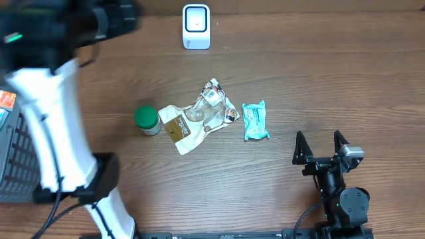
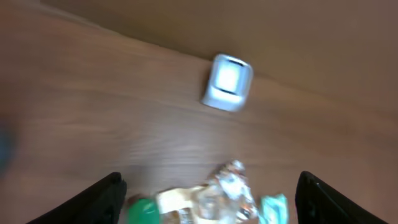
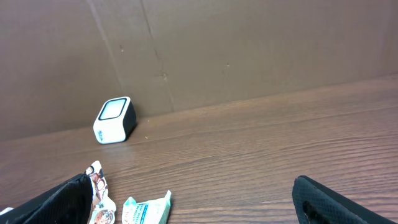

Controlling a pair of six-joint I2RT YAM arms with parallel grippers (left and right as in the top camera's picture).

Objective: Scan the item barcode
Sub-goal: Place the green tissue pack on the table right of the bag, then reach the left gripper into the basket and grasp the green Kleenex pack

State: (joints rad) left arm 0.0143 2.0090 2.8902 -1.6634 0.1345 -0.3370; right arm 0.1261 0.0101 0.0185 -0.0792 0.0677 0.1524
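From overhead you get the whole layout. The barcode scanner [image 1: 196, 26] stands at the far edge of the wooden table [image 1: 299, 73]. Mid-table, 3 items lie in a row: the green-lidded jar [image 1: 147, 121] on the left, the crinkled snack bag [image 1: 199, 117] just beside it, and the teal packet [image 1: 255, 121] just right of the bag. None is held. Only this view shows you the dark basket [image 1: 13, 159] at the left edge. It also shows the right gripper [image 1: 320, 146] from above, near and right of the packet, its 2 fingers spread wide and empty. The left gripper [image 2: 208, 180] shows at the top left of the overhead view and in its own blurred wrist view, fingers wide apart with nothing between them, scanner beyond. The right wrist view adds the brown wall [image 3: 249, 50] behind the scanner.
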